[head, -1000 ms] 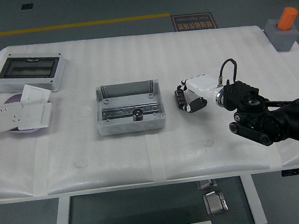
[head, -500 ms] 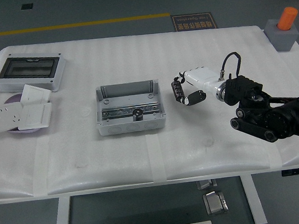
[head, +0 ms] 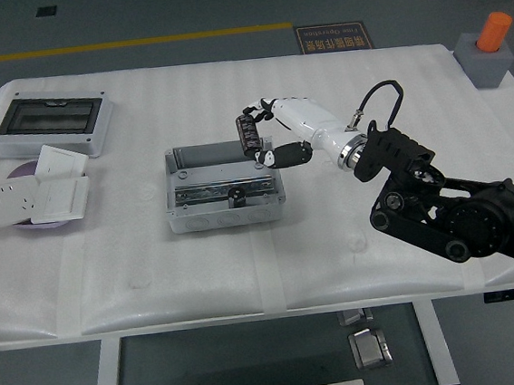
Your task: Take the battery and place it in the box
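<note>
Head view: the right white-shelled hand (head: 265, 137) reaches left, its fingers clamping one dark cylindrical battery (head: 250, 135) above the far right corner of the single open grey plastic box (head: 224, 186) on the white tabletop (head: 335, 249).

Box (head: 225, 188) mid-table; right hand (head: 274, 136) over its right rear corner.

Battery (head: 251, 137): small dark cylinder, stands roughly upright, pinched between fingers of right hand (head: 274, 136), held in air over box's right rear corner, not touching it.
Box (head: 224, 187): grey rectangular open-top tray, sits flat near table centre; metal rail across inside, small black round part at middle of rail.
</note>
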Controlling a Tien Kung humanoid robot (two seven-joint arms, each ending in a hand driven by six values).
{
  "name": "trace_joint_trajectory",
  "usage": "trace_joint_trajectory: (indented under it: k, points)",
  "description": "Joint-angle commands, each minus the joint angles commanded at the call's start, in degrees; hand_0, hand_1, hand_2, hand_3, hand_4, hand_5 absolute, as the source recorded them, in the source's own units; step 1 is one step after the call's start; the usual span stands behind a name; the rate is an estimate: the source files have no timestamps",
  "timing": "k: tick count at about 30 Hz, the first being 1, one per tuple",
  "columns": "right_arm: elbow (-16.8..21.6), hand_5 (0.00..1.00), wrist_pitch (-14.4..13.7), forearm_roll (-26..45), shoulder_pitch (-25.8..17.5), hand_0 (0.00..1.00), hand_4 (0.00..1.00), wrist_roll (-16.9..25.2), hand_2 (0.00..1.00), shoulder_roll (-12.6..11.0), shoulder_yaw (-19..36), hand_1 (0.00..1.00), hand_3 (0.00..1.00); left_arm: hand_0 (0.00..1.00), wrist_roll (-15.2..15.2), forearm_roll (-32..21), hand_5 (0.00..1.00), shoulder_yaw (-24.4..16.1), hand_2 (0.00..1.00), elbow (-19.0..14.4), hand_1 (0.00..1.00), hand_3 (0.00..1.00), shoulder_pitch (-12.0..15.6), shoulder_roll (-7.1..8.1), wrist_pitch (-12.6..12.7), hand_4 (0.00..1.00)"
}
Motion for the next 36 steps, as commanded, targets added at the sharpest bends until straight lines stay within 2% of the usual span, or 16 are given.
trace_joint_trajectory:
  k: [2,6,7,12,13,18,19,24,25,30,36]
  points:
    - [1.5,0.285,0.0,-0.4,-0.6,0.825,0.521,0.0,0.726,0.9,0.5,0.731,0.726,0.598,0.1,0.1,0.277,-0.2,0.49,0.0,0.646,0.559,0.1,0.03,0.0,0.617]
    - [1.4,0.285,0.3,-1.2,-1.2,0.825,0.521,-0.4,0.726,2.1,0.2,0.731,0.726,0.598,0.3,0.3,0.277,-0.4,0.49,0.0,0.646,0.559,0.1,0.13,-0.1,0.617]
    - [1.2,0.363,0.4,-1.4,-1.3,0.836,0.668,-0.5,0.748,2.3,0.1,0.739,0.803,0.598,0.3,0.3,0.28,-0.4,0.489,0.0,0.646,0.559,0.1,0.15,-0.1,0.616]
    - [0.1,0.363,0.7,-1.9,-1.3,0.836,0.668,-0.5,0.748,2.5,-0.1,0.739,0.803,0.598,0.3,0.1,0.28,-0.2,0.489,0.0,0.646,0.559,0.1,0.13,-0.1,0.616]
    - [-0.1,0.416,0.8,-1.9,-1.3,0.943,0.802,-0.5,0.857,2.5,-0.1,0.811,0.953,0.597,0.3,0.0,0.281,-0.1,0.488,0.0,0.646,0.558,0.1,0.11,-0.1,0.617]
    - [-1.3,0.416,1.1,-1.7,-0.8,0.943,0.802,-0.4,0.857,2.2,0.0,0.811,0.953,0.597,0.3,-0.1,0.281,0.1,0.488,0.0,0.646,0.558,0.1,0.14,-0.1,0.617]
    - [-1.6,0.496,1.2,-1.5,-0.6,0.998,0.926,-0.4,0.895,2.0,0.0,0.855,0.998,0.596,0.3,-0.1,0.28,0.1,0.489,0.0,0.646,0.558,0.1,0.16,-0.2,0.617]
    - [-2.2,0.496,1.4,-0.9,0.1,0.998,0.926,-0.2,0.895,1.3,-0.1,0.855,0.998,0.596,0.3,-0.4,0.28,0.4,0.489,0.0,0.646,0.558,0.1,0.2,-0.2,0.617]
    - [-2.3,0.512,1.4,-0.8,0.2,0.998,0.954,-0.2,0.897,1.2,-0.1,0.859,0.998,0.596,0.3,-0.5,0.279,0.5,0.488,0.0,0.646,0.558,0.1,0.19,-0.2,0.618]
    - [0.0,0.512,1.6,-0.9,1.4,0.998,0.954,-0.2,0.897,-0.9,0.9,0.859,0.998,0.596,0.2,-0.9,0.279,0.8,0.488,0.0,0.646,0.558,0.0,0.12,-0.2,0.618]
    - [6.8,0.529,1.7,-2.9,1.9,0.998,0.973,-0.7,0.891,-6.2,7.7,0.857,0.998,0.596,0.1,-0.7,0.277,0.6,0.488,0.0,0.646,0.558,0.0,0.33,-0.1,0.617]
